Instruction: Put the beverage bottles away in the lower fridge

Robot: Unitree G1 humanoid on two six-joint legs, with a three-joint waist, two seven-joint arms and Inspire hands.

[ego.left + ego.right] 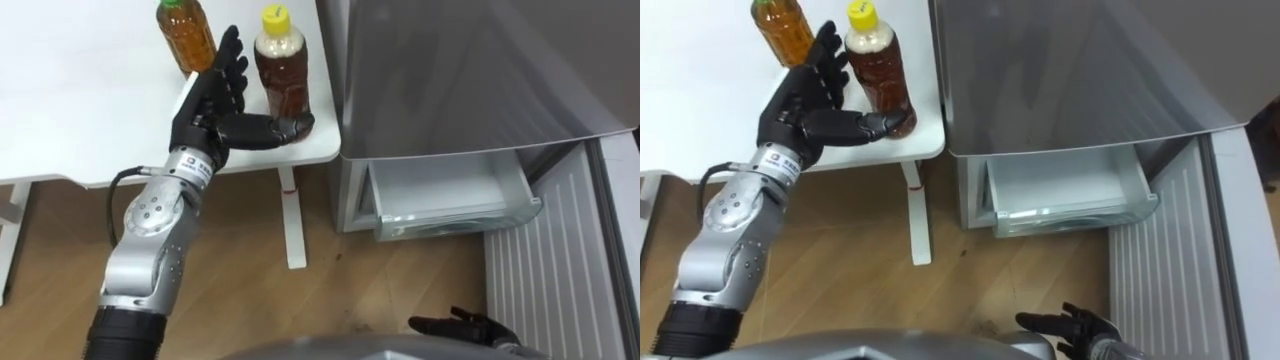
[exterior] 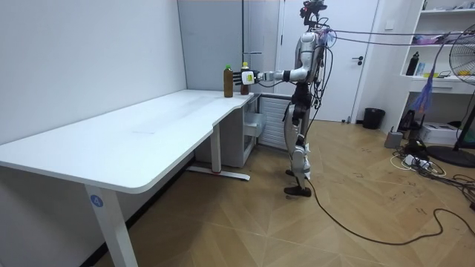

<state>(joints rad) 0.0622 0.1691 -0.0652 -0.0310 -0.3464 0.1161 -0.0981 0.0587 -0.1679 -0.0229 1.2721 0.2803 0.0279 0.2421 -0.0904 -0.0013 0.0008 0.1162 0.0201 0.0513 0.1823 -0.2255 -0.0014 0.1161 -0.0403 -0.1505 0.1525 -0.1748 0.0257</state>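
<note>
Right hand is held low and slack; the grasp step is judged not yet done: left hand is spread wide against the yellow-capped bottle on the desk, so closure is needed next, then carriage to the open fridge drawer.

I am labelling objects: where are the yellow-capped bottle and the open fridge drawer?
yellow-capped bottle (image 1: 283, 75), left eye view, its body
fridge drawer (image 1: 455, 222), left eye view, its front rim

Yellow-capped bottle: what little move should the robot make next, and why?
Probably curl the fingers of the left hand round the yellow-capped bottle: the hand is open beside it, thumb across its base, not yet gripping. The lower fridge drawer stands open.
</note>
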